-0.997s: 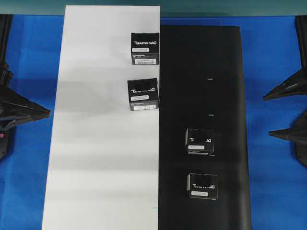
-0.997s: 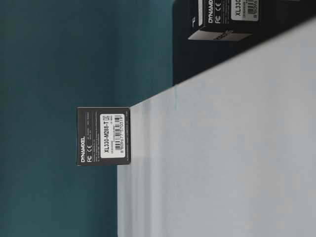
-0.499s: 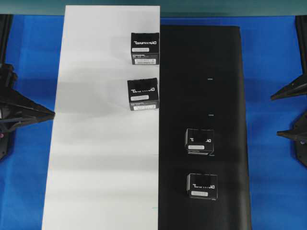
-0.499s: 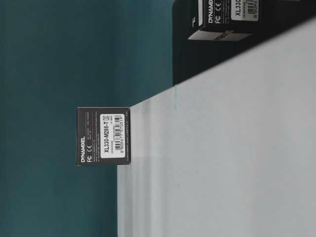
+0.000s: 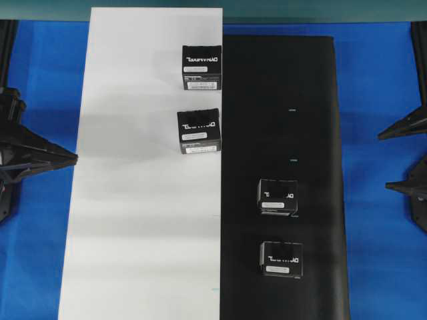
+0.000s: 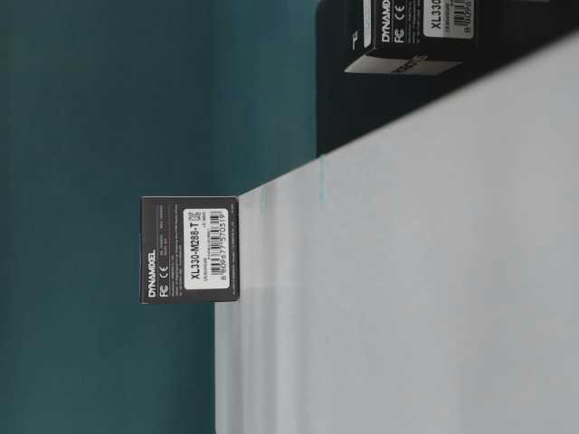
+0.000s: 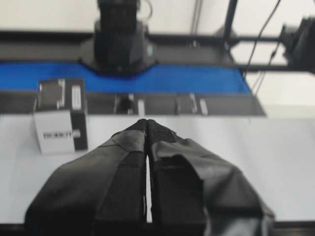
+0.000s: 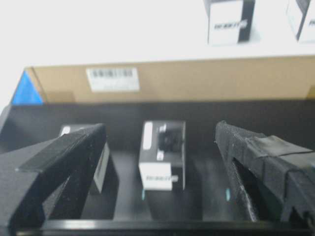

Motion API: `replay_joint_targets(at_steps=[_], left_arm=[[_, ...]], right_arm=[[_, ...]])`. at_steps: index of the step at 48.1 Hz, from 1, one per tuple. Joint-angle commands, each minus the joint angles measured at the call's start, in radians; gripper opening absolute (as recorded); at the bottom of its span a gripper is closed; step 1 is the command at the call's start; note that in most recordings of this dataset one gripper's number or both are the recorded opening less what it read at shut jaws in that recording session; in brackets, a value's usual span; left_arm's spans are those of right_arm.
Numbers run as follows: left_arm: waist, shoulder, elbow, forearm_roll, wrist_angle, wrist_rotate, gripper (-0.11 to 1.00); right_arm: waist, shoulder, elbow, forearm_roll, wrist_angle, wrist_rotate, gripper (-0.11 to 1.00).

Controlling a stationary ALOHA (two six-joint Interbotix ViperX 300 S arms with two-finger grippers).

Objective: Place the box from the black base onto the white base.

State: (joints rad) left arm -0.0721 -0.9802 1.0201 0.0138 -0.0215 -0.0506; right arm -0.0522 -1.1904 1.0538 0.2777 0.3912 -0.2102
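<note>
step: right fingers (image 8: pixel 160 162) standing apart, lining up on box (image 8: pixel 163 155) ahead between them | left fingers (image 7: pixel 147 129) pressed together | next: reaching forward, closing

Two boxes (image 5: pixel 277 197) (image 5: pixel 281 259) are standing on the black base (image 5: pixel 313 100), leaving its upper half open. Two more boxes (image 5: pixel 201 67) (image 5: pixel 199 131) are occupying the white base (image 5: pixel 133 233) along its right edge, leaving its left side and lower half open.

Black boxes (image 5: pixel 277 197) with white lettering sit on a black base (image 5: pixel 313 100) and white base (image 5: pixel 133 200) over blue surface (image 5: pixel 380 80).
</note>
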Motion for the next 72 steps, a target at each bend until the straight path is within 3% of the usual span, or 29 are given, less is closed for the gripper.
replay_joint_targets(at_steps=[1, 14, 72], left_arm=[[-0.002, 0.005, -0.009, 0.003, -0.014, 0.002, -0.01], [-0.002, 0.003, -0.006, 0.003, -0.014, -0.012, -0.01], [-0.002, -0.064, 0.012, 0.003, -0.011, -0.015, -0.01]], right_arm=[[-0.002, -0.003, -0.005, 0.003, -0.038, -0.002, 0.99], [0.000, -0.005, -0.005, 0.000, -0.092, -0.009, 0.99], [-0.002, -0.006, 0.025, 0.002, -0.083, 0.005, 0.99]])
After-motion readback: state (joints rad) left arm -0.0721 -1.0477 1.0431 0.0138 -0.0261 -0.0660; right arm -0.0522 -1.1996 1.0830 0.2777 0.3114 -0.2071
